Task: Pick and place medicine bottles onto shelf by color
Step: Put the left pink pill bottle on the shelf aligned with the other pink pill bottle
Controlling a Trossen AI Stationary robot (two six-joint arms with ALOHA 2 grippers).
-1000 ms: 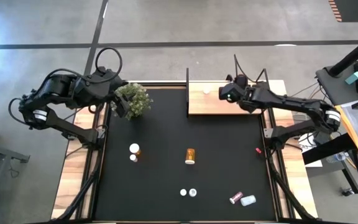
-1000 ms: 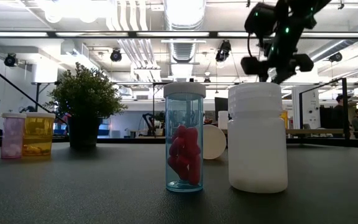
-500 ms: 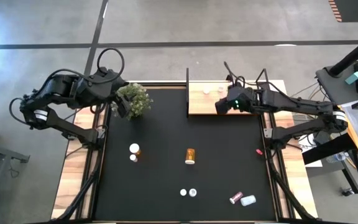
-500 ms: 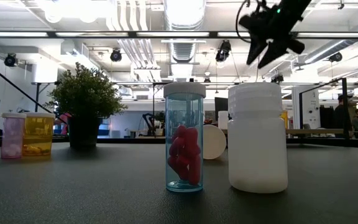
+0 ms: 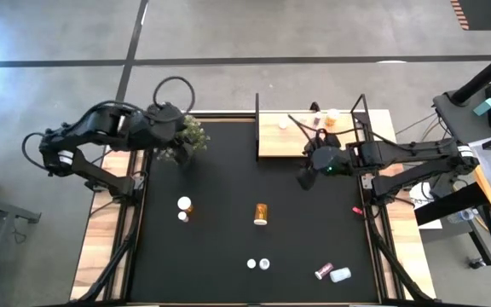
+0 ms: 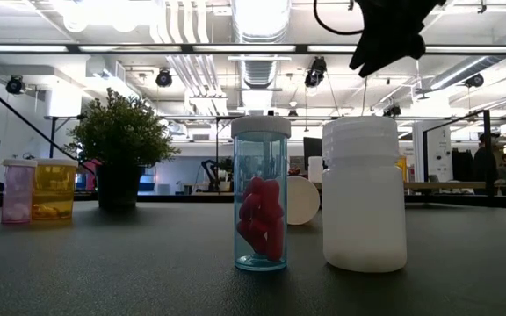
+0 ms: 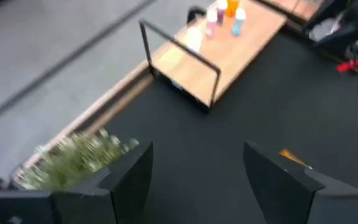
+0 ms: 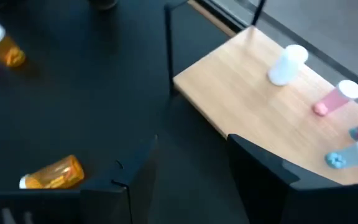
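Note:
The shelf (image 5: 290, 141) stands at the table's far edge and carries a white bottle (image 8: 286, 65), a pink bottle (image 8: 334, 99), a clear bluish one (image 8: 352, 153) and an orange one (image 7: 232, 6), all upright. On the black mat an orange bottle (image 5: 261, 213) lies on its side. An orange bottle (image 5: 184, 205) and a pink one (image 5: 182, 217) stand at the left. Two white-capped bottles (image 5: 257, 264) stand near the front. My right gripper (image 5: 305, 177) is open and empty, above the mat just in front of the shelf. My left gripper (image 5: 176, 143) is open and empty over the plant.
A potted green plant (image 5: 191, 136) stands at the far left of the mat. A maroon bottle (image 5: 323, 271) and a white bottle (image 5: 341, 275) lie at the front right. A small red speck (image 5: 355, 209) lies near the right edge. The mat's middle is bare but for an orange bottle on its side.
My right gripper has drawn back from over the shelf toward the table's near edge and now hangs over the mat in front of it; the bottles on the shelf's right part show now. My left gripper has moved toward the table's right, over the plant.

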